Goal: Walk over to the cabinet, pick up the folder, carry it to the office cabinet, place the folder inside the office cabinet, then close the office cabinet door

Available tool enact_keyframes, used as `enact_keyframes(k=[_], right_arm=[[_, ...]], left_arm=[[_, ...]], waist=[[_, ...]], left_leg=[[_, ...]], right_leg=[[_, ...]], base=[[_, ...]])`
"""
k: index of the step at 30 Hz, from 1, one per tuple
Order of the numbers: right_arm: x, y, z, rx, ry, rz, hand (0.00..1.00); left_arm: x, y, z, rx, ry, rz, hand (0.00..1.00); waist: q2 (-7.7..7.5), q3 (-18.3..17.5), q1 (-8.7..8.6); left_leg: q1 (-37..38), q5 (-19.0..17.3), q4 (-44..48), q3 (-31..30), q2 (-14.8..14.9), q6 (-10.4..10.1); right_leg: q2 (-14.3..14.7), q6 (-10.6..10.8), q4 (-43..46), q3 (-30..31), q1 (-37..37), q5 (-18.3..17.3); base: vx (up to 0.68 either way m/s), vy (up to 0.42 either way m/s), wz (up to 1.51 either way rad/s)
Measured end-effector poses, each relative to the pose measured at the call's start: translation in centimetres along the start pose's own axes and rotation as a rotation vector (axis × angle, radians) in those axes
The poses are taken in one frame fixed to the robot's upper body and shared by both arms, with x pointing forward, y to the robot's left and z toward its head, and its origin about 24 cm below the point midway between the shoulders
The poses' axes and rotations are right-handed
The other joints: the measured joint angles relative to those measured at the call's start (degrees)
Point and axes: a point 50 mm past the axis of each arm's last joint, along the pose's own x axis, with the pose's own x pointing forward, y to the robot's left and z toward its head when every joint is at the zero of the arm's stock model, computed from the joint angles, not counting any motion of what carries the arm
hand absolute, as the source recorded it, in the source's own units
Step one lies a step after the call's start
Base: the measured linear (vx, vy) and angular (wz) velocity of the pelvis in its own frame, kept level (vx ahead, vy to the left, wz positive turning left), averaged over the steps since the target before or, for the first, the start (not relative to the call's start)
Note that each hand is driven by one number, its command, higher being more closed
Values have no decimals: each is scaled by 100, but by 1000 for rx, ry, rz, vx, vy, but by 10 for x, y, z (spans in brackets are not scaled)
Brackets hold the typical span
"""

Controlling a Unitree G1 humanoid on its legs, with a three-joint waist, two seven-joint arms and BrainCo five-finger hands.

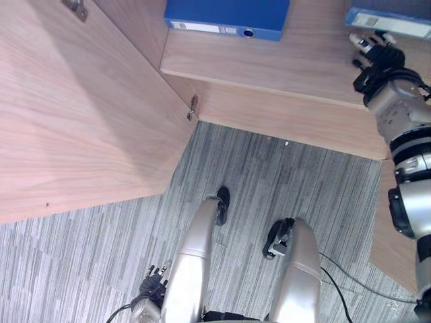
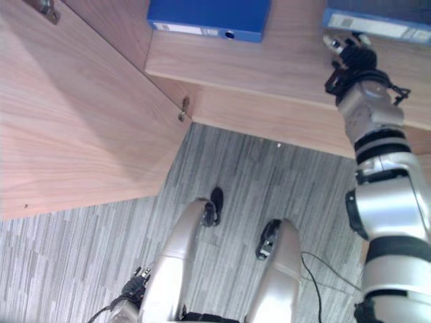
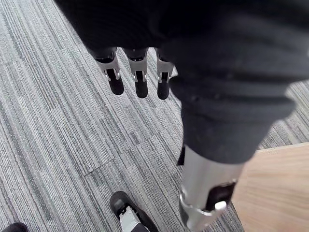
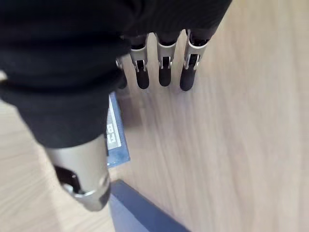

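Two blue folders lie on the wooden cabinet shelf (image 1: 283, 67): one at the middle (image 1: 229, 17) and one at the right (image 1: 390, 20), each with a white label on its spine. My right hand (image 1: 377, 50) is raised to the shelf just in front of the right folder, fingers straight and holding nothing. In the right wrist view the fingers (image 4: 164, 72) hover over bare wood, with the folder's labelled edge (image 4: 116, 140) beside the thumb. My left hand (image 1: 153, 282) hangs low by my side, open over the carpet (image 3: 72, 121).
The cabinet's wooden door (image 1: 81, 114) stands swung open at the left, its hinge (image 1: 192, 108) by the shelf's corner. A wooden panel (image 1: 387, 222) stands at the right. Grey striped carpet (image 1: 283, 182) lies below the shelf.
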Motion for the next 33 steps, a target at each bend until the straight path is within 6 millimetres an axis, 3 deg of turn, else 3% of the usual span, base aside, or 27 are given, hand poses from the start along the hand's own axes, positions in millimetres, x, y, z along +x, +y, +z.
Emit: enact_keyframes(k=[7,11,19,22,23,26,27,28,31,33], right_arm=[[-1,-12,-25,-169,86,-12,0],[-2,-7,-42,-303,120,25,0],[-14,5,-103,-668,257,187,0],[-32,8,-152,-864,329,263,0],[-36,11,-160,-936,329,290,0],[-63,19,-209,-1177,403,414,0],[-70,20,-221,-1189,437,442,0],[-89,17,-248,-1197,522,490,0],[-161,4,-321,-1040,826,548,0],[-189,-5,-341,-951,947,531,0]], left_arm=[[-1,9,-5,23,30,30,0],[0,9,-2,24,23,-8,0],[0,3,1,47,15,-79,0],[0,3,0,51,25,-92,0],[-1,3,-1,55,31,-94,0],[-2,2,-6,88,45,-105,0],[-2,2,-6,94,47,-107,0],[-2,0,-8,105,55,-113,0],[-4,-2,-14,130,73,-124,0],[-4,-1,-16,154,80,-121,0]], waist=[[17,-157,33],[53,-300,34],[57,-534,54],[50,-581,50],[48,-608,39],[4,-836,72],[-12,-876,80],[-49,-976,107],[-62,-1184,119],[-62,-1204,89]], left_leg=[[366,-3,-196,31,52,9],[717,5,-459,71,93,21],[1481,45,-1121,189,176,70],[1816,71,-1425,224,184,74],[1903,86,-1510,229,195,71],[2426,330,-2255,252,240,25],[2548,415,-2462,252,240,9],[2799,619,-2926,253,226,-41],[3321,1269,-4205,132,188,-264],[3602,1658,-4941,91,194,-341]], right_leg=[[21,-73,-242,-77,383,71],[68,-52,-596,-122,743,185],[189,34,-1488,-190,1495,490],[211,76,-1887,-278,1847,622],[217,77,-1999,-319,1936,667],[373,78,-2857,-459,2462,1025],[405,76,-3064,-481,2574,1118],[459,75,-3496,-541,2796,1314],[660,73,-4681,-784,3293,1883],[806,62,-5312,-790,3497,2215]], base=[[-13,1,-2],[22,28,-6],[51,47,-11],[65,48,-7],[47,34,-13],[69,28,-11],[80,-2,0],[100,-15,5],[146,-26,13],[85,-31,-3]])
